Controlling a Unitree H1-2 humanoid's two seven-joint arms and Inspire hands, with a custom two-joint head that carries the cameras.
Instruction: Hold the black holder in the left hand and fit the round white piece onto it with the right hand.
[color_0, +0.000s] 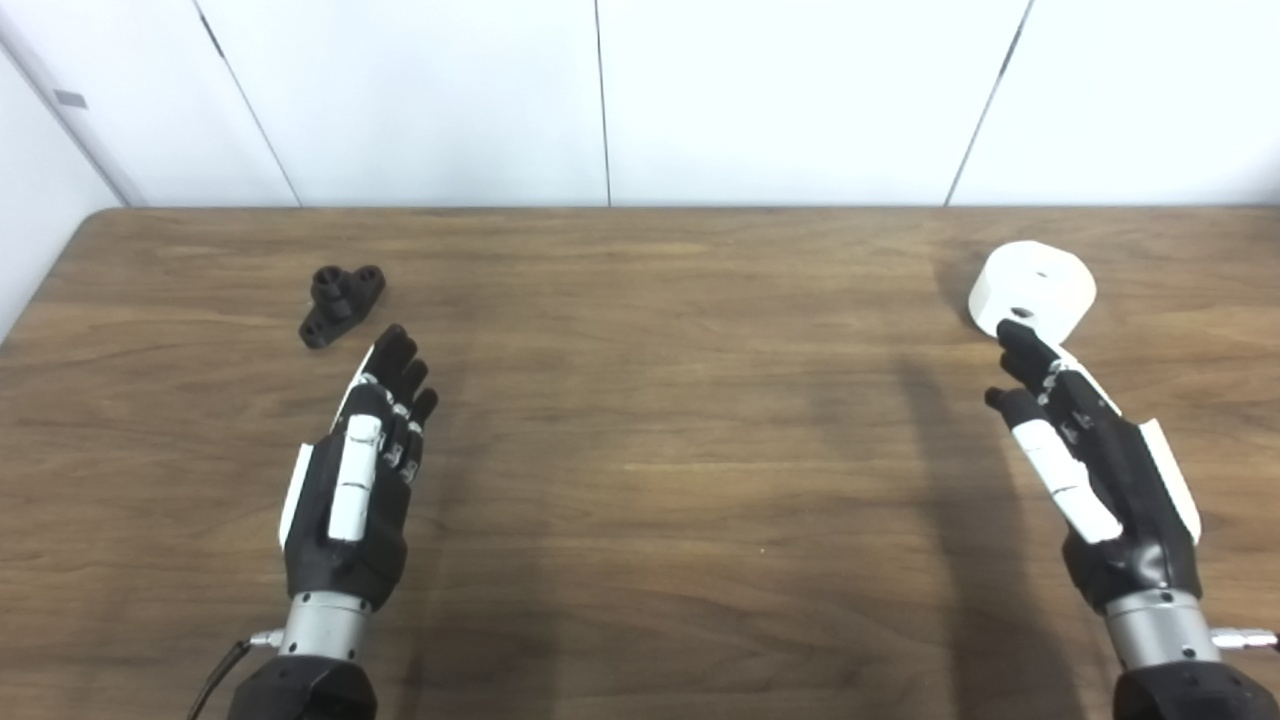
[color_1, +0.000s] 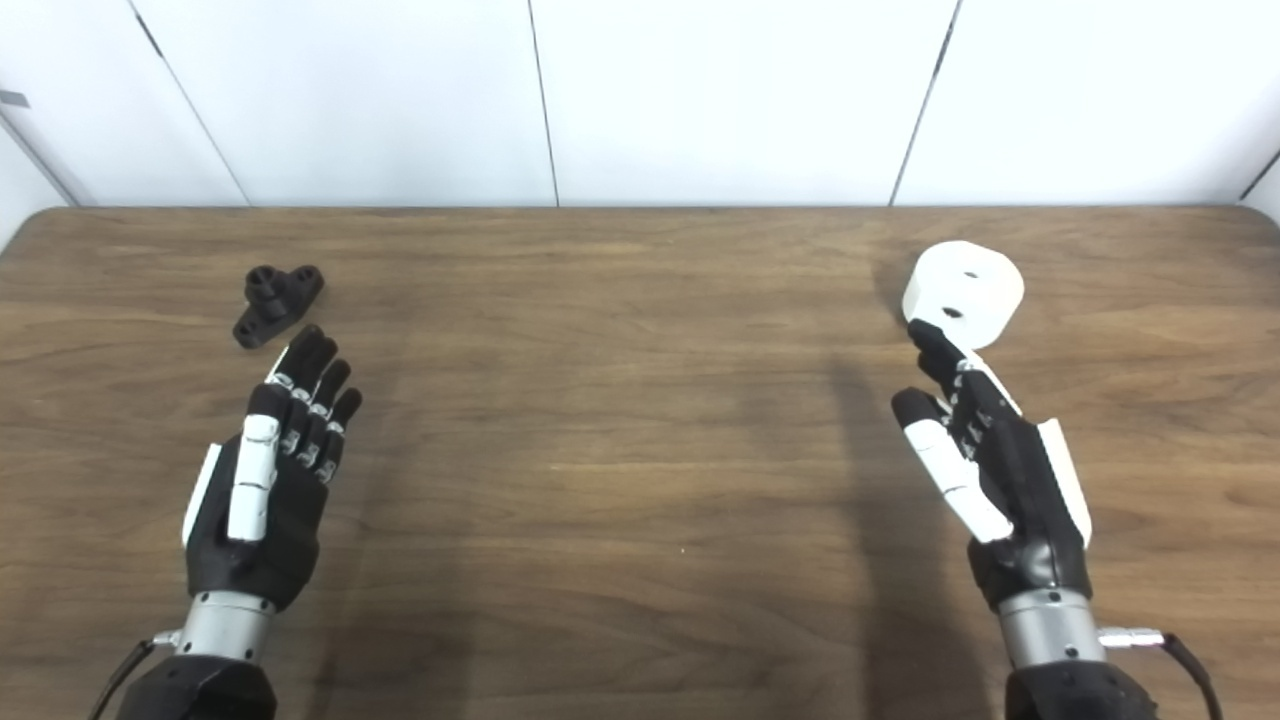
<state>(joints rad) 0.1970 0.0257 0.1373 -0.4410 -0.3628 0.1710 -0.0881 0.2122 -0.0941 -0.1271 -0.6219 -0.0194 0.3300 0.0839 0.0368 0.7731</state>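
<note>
The black holder (color_0: 342, 303) lies on the wooden table (color_0: 640, 420) at the far left, a short post rising from its flat base. My left hand (color_0: 358, 470) is open just in front of it, fingertips close to the holder but apart from it. The round white piece (color_0: 1032, 290), a thick disc with small holes in its top, rests at the far right. My right hand (color_0: 1085, 470) is open below it, fingers stretched out, and its fingertips reach the disc's near edge. Neither hand holds anything.
White wall panels (color_0: 600, 100) stand behind the table's far edge. Both forearms enter from the bottom edge, with a cable at each wrist.
</note>
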